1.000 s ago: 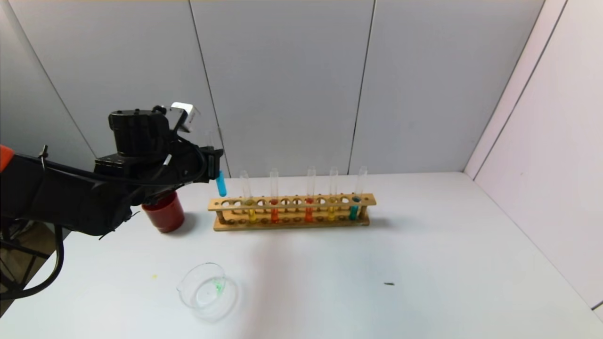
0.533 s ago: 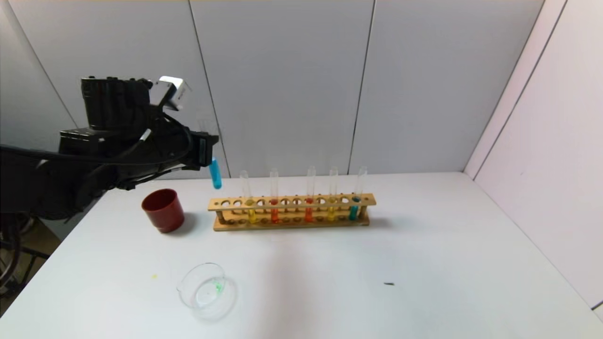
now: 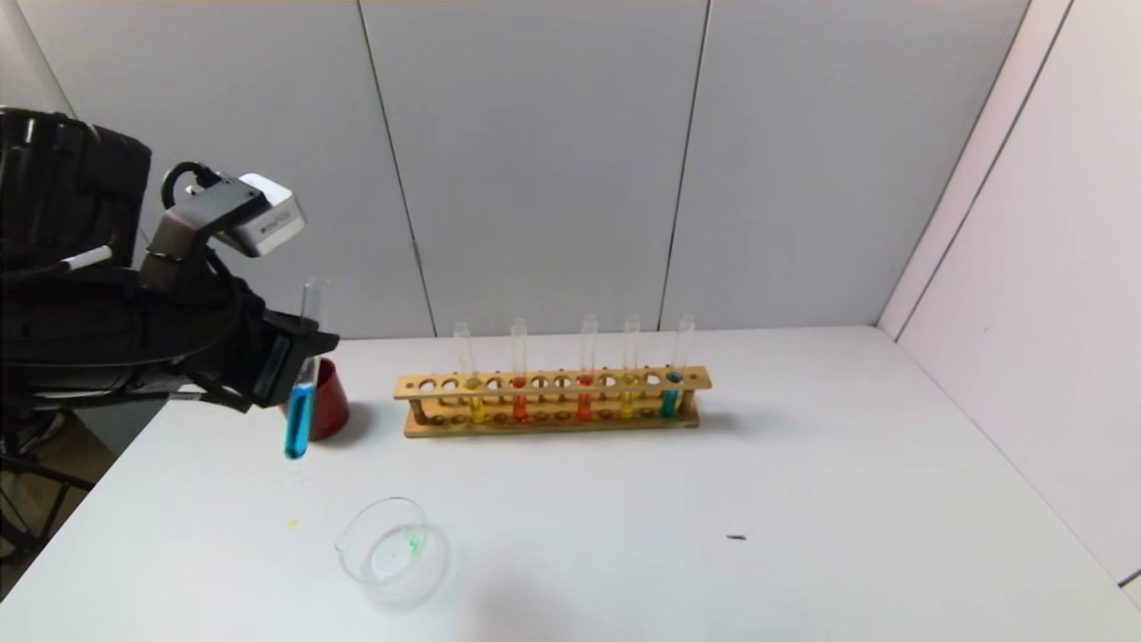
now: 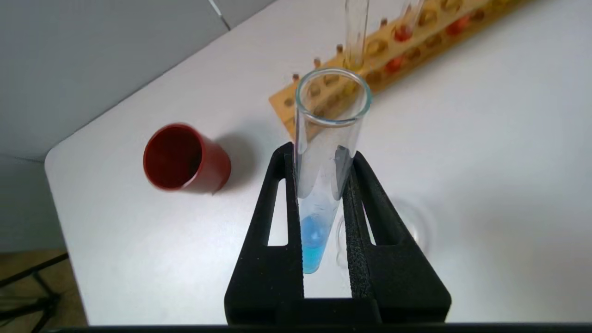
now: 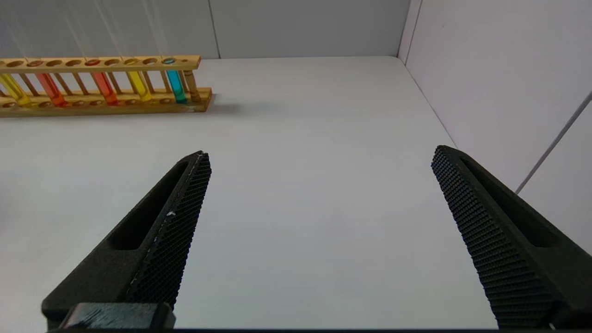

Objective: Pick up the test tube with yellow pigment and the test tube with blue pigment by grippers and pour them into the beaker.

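Note:
My left gripper [image 3: 301, 355] is shut on the test tube with blue pigment [image 3: 299, 421]. It holds the tube nearly upright above the table, in front of the red cup and behind-left of the beaker [image 3: 392, 548]. In the left wrist view the fingers [image 4: 289, 194] clamp the tube [image 4: 311, 240] at mid height, with the beaker [image 4: 414, 224] faint beyond them. The beaker holds a small green spot. Two tubes with yellow pigment [image 3: 475, 403] [image 3: 627, 399] stand in the wooden rack [image 3: 553, 382]. My right gripper [image 5: 320, 152] is open and empty low over the right side of the table.
A dark red cup [image 3: 330, 406] stands left of the rack, also in the left wrist view [image 4: 185, 157]. The rack also holds two orange-red tubes [image 3: 520, 403] and a teal tube [image 3: 669, 399]. A small dark speck [image 3: 735, 538] lies on the table. Walls close the back and right.
My left gripper has carried the blue tube away from the rack's left end, leftward, nearer and higher, to in front of the red cup. The tube now hangs nearly upright.

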You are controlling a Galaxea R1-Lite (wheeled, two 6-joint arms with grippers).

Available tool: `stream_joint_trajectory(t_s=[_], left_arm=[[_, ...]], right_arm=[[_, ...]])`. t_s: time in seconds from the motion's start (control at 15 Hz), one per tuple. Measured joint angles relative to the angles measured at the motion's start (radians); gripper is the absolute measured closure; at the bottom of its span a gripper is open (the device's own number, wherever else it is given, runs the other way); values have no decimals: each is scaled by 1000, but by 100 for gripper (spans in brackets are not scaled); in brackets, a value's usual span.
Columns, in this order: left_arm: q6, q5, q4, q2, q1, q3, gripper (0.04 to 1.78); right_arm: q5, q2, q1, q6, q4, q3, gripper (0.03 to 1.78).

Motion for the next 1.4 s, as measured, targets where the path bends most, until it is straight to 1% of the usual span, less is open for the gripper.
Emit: stream_joint_trajectory(t_s=[0.13,0.33,0.6,0.8,1.13,1.4], left_arm=[[19,61,94,-38,0,8,151],[56,114,198,-58,1,27,151],[91,213,230,-16,-18,81,151],[97,247,250,41,-43,93,151],[98,326,279,143,-123,111,151],[91,347,289,236,-135,115,151]], right_arm=[[-1,0,0,0,0,0,7],[-1,0,0,0,0,0,7],[0,0,0,0,0,0,7],[0,0,0,0,0,0,7],[-1,0,0,0,0,0,7],[-1,0,0,0,0,0,7]])
